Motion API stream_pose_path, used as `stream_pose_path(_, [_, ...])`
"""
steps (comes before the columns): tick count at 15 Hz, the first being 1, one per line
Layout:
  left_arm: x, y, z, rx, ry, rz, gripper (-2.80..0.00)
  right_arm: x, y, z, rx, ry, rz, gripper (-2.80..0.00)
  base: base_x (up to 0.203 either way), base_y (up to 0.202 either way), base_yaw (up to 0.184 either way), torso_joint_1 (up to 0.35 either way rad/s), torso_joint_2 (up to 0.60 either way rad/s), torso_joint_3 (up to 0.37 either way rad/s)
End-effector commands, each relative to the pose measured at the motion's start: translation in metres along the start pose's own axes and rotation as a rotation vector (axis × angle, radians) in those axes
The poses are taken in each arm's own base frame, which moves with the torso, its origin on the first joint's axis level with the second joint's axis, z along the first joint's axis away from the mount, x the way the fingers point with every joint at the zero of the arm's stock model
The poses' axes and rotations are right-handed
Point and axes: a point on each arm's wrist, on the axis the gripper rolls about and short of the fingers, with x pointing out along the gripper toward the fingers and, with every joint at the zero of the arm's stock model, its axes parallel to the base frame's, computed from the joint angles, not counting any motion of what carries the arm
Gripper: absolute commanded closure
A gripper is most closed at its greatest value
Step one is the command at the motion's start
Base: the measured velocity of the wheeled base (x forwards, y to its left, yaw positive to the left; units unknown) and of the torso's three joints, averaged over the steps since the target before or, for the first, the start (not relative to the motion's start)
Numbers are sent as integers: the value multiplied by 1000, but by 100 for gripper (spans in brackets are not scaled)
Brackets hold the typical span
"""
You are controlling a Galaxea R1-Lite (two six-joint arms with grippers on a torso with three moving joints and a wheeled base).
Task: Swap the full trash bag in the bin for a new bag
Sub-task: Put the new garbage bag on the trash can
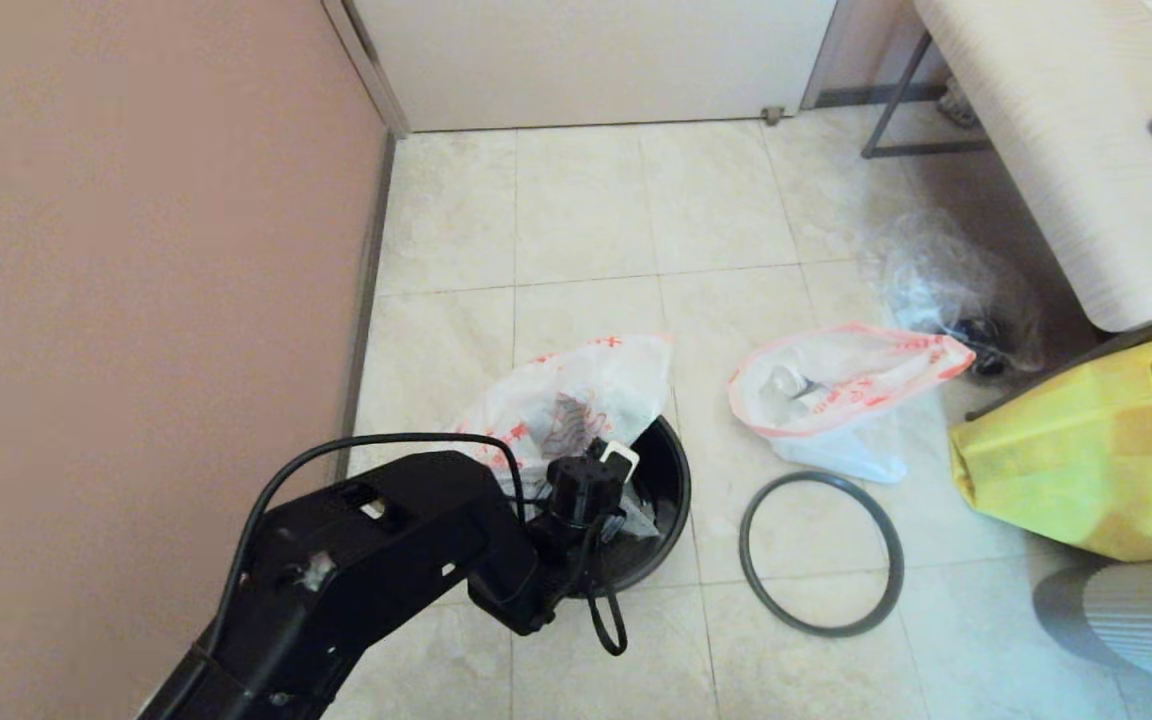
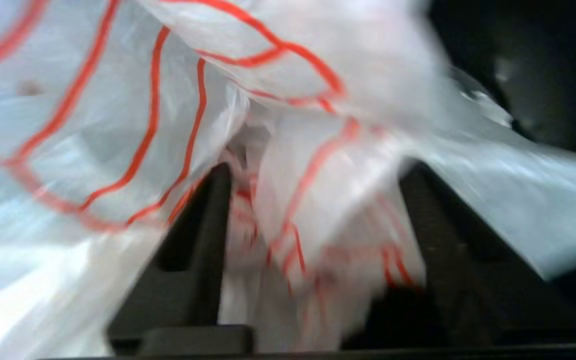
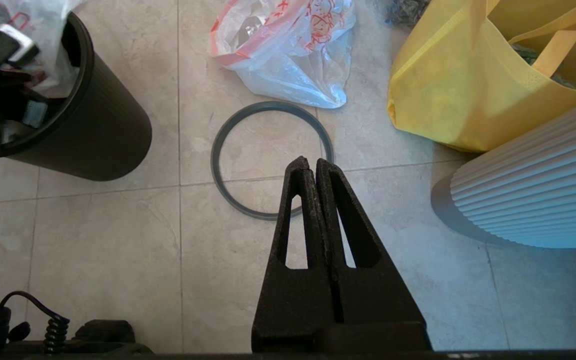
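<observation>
Old bag: already out. Full bag [image 1: 841,395] on the floor, well apart from the left claw [image 2: 313,200], off toward the yellow bag [image 1: 1086,450]; bottles showing through, pink rim open.

Bin [image 1: 651,500]: black, standing upright, right under the left claw. New bag [image 1: 576,400] half in, half out. One part down inside with the claw, the rest puffed up above the far rim. Not spread over the rim yet.

Left claw: down in the mouth of the bin, fingers [image 2: 208,240] apart with bag stuff bunched between them. Pinching or just poking? Cannot tell. Red lines of the bag all around it.

Ring [image 1: 821,555]: flat on the floor, beside the bin, well ahead of and below the right claw [image 3: 313,165]. Not on the bin yet.

Right claw: shut tight, holding nothing, held high up, short of the ring, away from the bin.

So, at a guess, about halfway:
- Done: full bag out, ring off, new bag started into the bin.
- Left: push the new bag down, open it wide, fold the edge over the rim all the way round, then press the ring back on top.

Thin bag, floppy and slippery. Likely to slide back in or catch on the fingers when the left claw comes up.
</observation>
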Motion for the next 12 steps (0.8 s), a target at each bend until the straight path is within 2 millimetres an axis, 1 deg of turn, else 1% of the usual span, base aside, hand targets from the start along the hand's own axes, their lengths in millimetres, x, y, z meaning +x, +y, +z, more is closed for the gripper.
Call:
stream_pose_path(1, [-20, 8, 13, -1, -19, -7, -280, 0, 0, 0, 0, 0, 0, 0, 0, 0, 0, 0, 0, 0])
stream_pose_path(3, [-35, 7, 11, 6, -26, -21, -280, 0, 0, 0, 0, 0, 0, 0, 0, 0, 0, 0, 0, 0])
stream_pose_path(4, [-39, 8, 10, 4, -32, -18, -280, 0, 0, 0, 0, 0, 0, 0, 0, 0, 0, 0, 0, 0])
stream_pose_path(6, [-40, 8, 8, 4, -25, -9, -280, 0, 0, 0, 0, 0, 0, 0, 0, 0, 0, 0, 0, 0])
stream_pose_path(10, [-57, 11, 20, -20, -36, -10, -280, 0, 0, 0, 0, 0, 0, 0, 0, 0, 0, 0, 0, 0])
stream_pose_path(12, [-72, 13, 24, -35, -38, -22, -280, 0, 0, 0, 0, 0, 0, 0, 0, 0, 0, 0, 0, 0])
